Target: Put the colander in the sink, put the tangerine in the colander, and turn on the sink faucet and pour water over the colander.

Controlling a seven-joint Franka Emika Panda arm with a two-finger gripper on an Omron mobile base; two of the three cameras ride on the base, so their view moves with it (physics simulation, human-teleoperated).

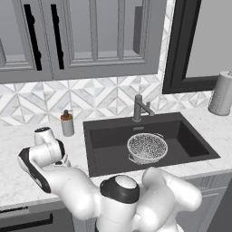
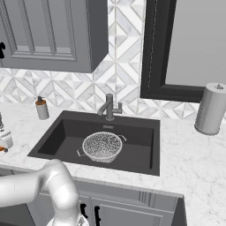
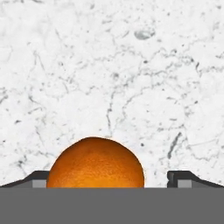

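Tangerine (image 3: pixel 95 162) at bottom centre, on marble counter (image 3: pixel 131 65), between spread gripper (image 3: pixel 111 179) tips; unlabelled.

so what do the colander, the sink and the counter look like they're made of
Colander: probably metal mesh, silver-white and finely perforated all over.
Sink: matte dark charcoal with no shine, perhaps composite or coated; the material can't be told.
Counter: looks like white marble or a stone imitation, with grey veins across a smooth surface.
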